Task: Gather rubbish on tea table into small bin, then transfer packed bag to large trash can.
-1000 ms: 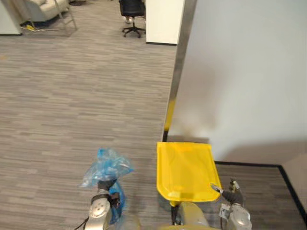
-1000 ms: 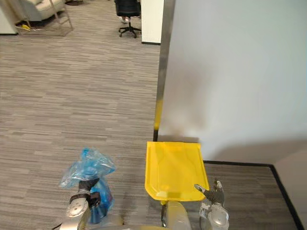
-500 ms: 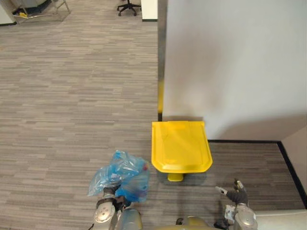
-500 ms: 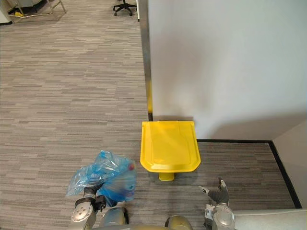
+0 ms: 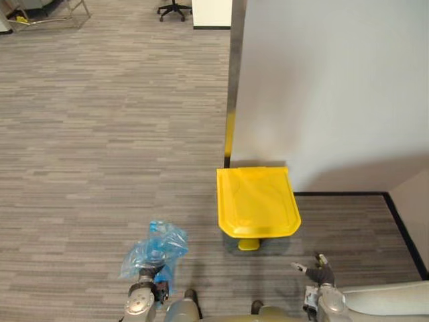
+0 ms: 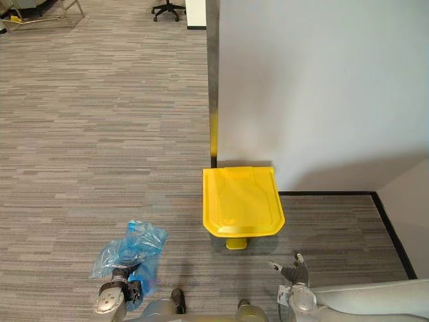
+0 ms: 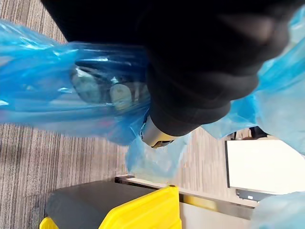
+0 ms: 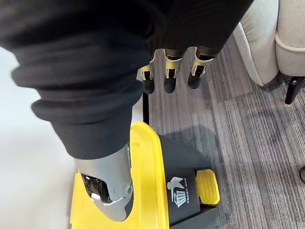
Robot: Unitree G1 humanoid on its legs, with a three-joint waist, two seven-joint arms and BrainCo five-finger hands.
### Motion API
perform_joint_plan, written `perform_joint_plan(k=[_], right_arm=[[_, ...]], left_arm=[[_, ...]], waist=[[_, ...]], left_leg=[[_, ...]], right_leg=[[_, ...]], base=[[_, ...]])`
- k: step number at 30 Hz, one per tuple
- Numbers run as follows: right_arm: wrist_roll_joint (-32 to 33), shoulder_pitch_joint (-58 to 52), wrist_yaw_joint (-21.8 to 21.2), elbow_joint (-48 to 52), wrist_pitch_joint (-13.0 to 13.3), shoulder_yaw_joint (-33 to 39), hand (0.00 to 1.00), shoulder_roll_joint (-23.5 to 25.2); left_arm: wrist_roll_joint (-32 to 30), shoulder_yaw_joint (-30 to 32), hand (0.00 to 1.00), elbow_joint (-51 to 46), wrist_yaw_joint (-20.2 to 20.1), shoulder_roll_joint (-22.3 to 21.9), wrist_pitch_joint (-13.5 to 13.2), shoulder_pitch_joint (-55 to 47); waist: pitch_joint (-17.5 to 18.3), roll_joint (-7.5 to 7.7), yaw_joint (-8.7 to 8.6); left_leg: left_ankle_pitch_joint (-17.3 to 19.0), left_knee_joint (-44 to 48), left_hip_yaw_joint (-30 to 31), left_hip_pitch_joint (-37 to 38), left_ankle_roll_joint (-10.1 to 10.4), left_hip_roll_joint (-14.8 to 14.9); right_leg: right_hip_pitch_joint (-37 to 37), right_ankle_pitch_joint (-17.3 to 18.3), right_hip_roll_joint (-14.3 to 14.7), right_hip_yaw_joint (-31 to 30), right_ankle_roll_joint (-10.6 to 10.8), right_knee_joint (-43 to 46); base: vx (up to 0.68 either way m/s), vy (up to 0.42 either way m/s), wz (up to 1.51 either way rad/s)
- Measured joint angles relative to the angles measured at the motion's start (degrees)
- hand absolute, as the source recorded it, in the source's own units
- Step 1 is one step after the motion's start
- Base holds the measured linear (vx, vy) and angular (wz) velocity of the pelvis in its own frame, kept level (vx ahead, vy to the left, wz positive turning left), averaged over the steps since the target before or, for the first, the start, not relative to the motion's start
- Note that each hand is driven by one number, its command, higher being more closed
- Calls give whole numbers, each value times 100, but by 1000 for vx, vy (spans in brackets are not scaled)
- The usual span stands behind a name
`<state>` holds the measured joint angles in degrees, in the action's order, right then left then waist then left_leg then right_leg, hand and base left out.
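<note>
A packed blue plastic bag (image 5: pixel 155 247) hangs over the grey carpet, left of the large trash can. My left hand (image 5: pixel 141 296) is shut on its gathered neck, and in the left wrist view the blue bag (image 7: pixel 57 95) wraps round the hand. The large trash can has a shut yellow lid (image 5: pixel 257 201) and a yellow foot pedal (image 5: pixel 248 245), and it stands against the white wall. My right hand (image 5: pixel 319 274) hovers empty to the right of the pedal. In the right wrist view its fingers (image 8: pixel 167 71) are over the carpet beside the can.
A white wall (image 5: pixel 335 87) with a metal corner strip (image 5: pixel 232 100) rises behind the can. A black office chair (image 5: pixel 173 8) stands far off. A light grey sofa (image 8: pixel 267 38) shows in the right wrist view. Open carpet lies to the left.
The camera has shifted, and the can now sits further ahead than a second ago. The bag hangs lower and a little further left of the can than half a second ago.
</note>
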<state>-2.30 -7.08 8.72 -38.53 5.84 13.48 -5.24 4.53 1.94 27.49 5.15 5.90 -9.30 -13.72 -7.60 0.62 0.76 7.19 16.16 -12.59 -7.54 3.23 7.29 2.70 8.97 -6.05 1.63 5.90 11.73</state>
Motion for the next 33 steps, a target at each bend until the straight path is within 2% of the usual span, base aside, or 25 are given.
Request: perform_joint_plan(k=[1, 2, 3, 4, 5, 6, 7, 8, 9, 11, 12, 15, 17, 18, 19, 21, 22, 23, 24, 26, 29, 30, 33], right_arm=[[1, 65, 5, 14, -5, 2, 0, -1], [1, 54, 8, 57, -11, 7, 0, 4], [5, 1, 17, 219, -16, 39, 0, 38], [8, 7, 19, 263, -17, 38, 0, 49], [12, 52, 19, 345, -18, 0, 0, 99], [17, 41, 21, 418, -20, -1, 0, 166], [22, 48, 24, 443, -20, 0, 0, 208], [61, 50, 39, 475, -20, -6, 0, 285], [71, 48, 48, 475, -23, -5, 0, 285], [71, 20, 127, 474, -75, 25, 0, 216], [73, 17, 129, 467, -116, 55, 0, 68], [209, -85, 124, 701, -124, 415, 0, 7], [273, -175, 118, 730, -183, 656, 0, 28], [339, -258, 116, 731, -226, 764, 0, 32], [447, -273, 120, 736, -226, 905, 0, 55], [510, -255, 117, 740, -225, 952, 0, 54], [609, -214, 111, 738, -222, 1000, 0, 84], [638, -208, 110, 733, -222, 1021, 0, 115], [652, -202, 108, 715, -221, 1025, 0, 205], [671, -104, 101, 576, -207, 883, 0, 280], [609, 233, 86, 546, -212, 107, 0, 254], [577, 499, 36, 552, -208, -279, 0, 244], [308, 1352, -21, 515, -205, -816, 0, 90]], left_arm=[[1, -5, 100, -30, -2, 1, 2, -9], [1, -10, 100, -72, -2, 2, 3, -15], [2, -8, 100, -221, 6, 12, 5, -20], [2, 1, 100, -290, 28, 8, 3, 6], [2, -8, 100, -348, 40, 31, 3, 62], [3, -23, 100, -349, 52, 80, 10, 165], [3, -42, 100, -350, 63, 129, 10, 211], [4, -85, 100, -347, 89, 268, 12, 292], [2, -117, 100, -342, 117, 358, 10, 412], [1, -128, 100, -312, 139, 450, 9, 606], [0, -151, 100, -265, 142, 330, 10, 703], [1, -302, 100, -268, 133, 218, 0, 923], [-3, -307, 100, -268, 143, 203, 3, 1029], [-3, -306, 100, -267, 139, 172, 4, 1030], [2, -305, 100, -265, 137, 85, 2, 1037], [1, -299, 100, -245, 133, -1, 1, 1031], [0, -299, 100, -201, 114, -99, 3, 1033], [0, -301, 100, -189, 108, -133, 4, 1025], [-1, -301, 100, -162, 102, -169, 3, 1016], [0, -300, 100, -104, 100, -171, 1, 1025], [0, -299, 100, -76, 64, -56, -8, 969], [0, -302, 100, -74, 14, 48, -7, 885], [-1, -385, 100, -71, -10, 153, -16, 871]], waist=[[-99, 47, -18], [-125, 23, -18], [-207, 30, -25], [-292, 53, -49], [-463, 13, -45], [-628, 18, -51], [-714, 48, -52], [-838, 84, -38], [-903, 177, -39], [-950, 318, -101], [-970, 210, -166], [-968, 3, -170], [-1000, -84, -317], [-975, -128, -331], [-939, -164, -324], [-904, -193, -345], [-812, -277, -359], [-754, -298, -368], [-667, -321, -384], [-591, -327, -432], [-503, -231, -433], [-477, -200, -396], [-482, -255, -286]], left_leg=[[297, 412, -17, -110, -25, 3], [443, 602, -7, -152, -65, 3], [719, 855, 71, -157, -107, -18], [785, 909, 78, -153, -160, -45], [862, 1046, 112, -50, -233, 14], [941, 1132, 189, 69, -262, 95], [977, 1151, 204, 148, -273, 106], [1078, 1260, 239, 232, -306, 119], [1230, 1426, 292, 283, -278, 115], [1504, 1714, 487, 308, -204, 2], [1688, 1846, 708, 364, -173, 13], [1880, 1842, 1042, 444, 82, 104], [1998, 1850, 1342, 531, 287, 198], [1975, 1720, 1436, 703, 358, 264], [1793, 1570, 1513, 848, 478, 351], [1670, 1562, 1541, 854, 467, 429], [1544, 1369, 1546, 859, 509, 490], [1479, 1212, 1547, 874, 535, 518], [1349, 807, 1529, 990, 621, 567], [1340, 760, 1421, 1011, 648, 548], [1275, 456, 1232, 845, 631, 440], [1254, 426, 1252, 709, 604, 371], [1215, 365, 1441, 400, 598, 230]], right_leg=[[119, 236, -44, -52, 0, 376], [162, 331, -109, -24, 42, 586], [263, 490, -211, 29, 180, 1229], [506, 486, -260, 28, 196, 1855], [1209, 458, -265, 43, 155, 3011], [1436, 600, -205, 184, -49, 2874], [1517, 568, -209, 277, -79, 2710], [1689, 359, -214, 491, -44, 2141], [1765, -14, -216, 709, 39, 1334], [1758, -261, -286, 916, 123, 645], [1739, -368, -294, 898, 53, 925], [1965, 87, -33, 514, -56, 1742], [2060, 624, 104, 454, -89, 2401], [2000, 940, 100, 612, -131, 2640], [1934, 1179, 137, 728, -229, 2795], [1885, 1279, 170, 797, -297, 2805], [1862, 1293, 246, 897, -324, 2663], [1861, 1280, 259, 940, -348, 2584], [1806, 1203, 278, 1042, -472, 2379], [1749, 1113, 231, 1199, -554, 2202], [1962, 1035, 77, 1145, -434, 2215], [2087, 882, 74, 1053, -346, 2097], [2272, 486, 76, 987, -252, 1746]], base=[[-43, 82, -20], [-8, 128, -5], [2, 64, 2], [-17, 91, 4], [6, 45, 7], [39, 48, 14], [101, 3, 20], [128, -48, 24], [148, -73, 31], [221, -151, 59], [290, -190, 65], [271, -165, 41], [328, -224, 64], [451, -238, 45], [445, -245, 26], [327, -237, 10], [227, -192, 11], [184, -157, 20], [130, -107, 30], [85, -72, 38], [-101, -5, 15], [-164, -3, -18], [-118, 0, -3]])
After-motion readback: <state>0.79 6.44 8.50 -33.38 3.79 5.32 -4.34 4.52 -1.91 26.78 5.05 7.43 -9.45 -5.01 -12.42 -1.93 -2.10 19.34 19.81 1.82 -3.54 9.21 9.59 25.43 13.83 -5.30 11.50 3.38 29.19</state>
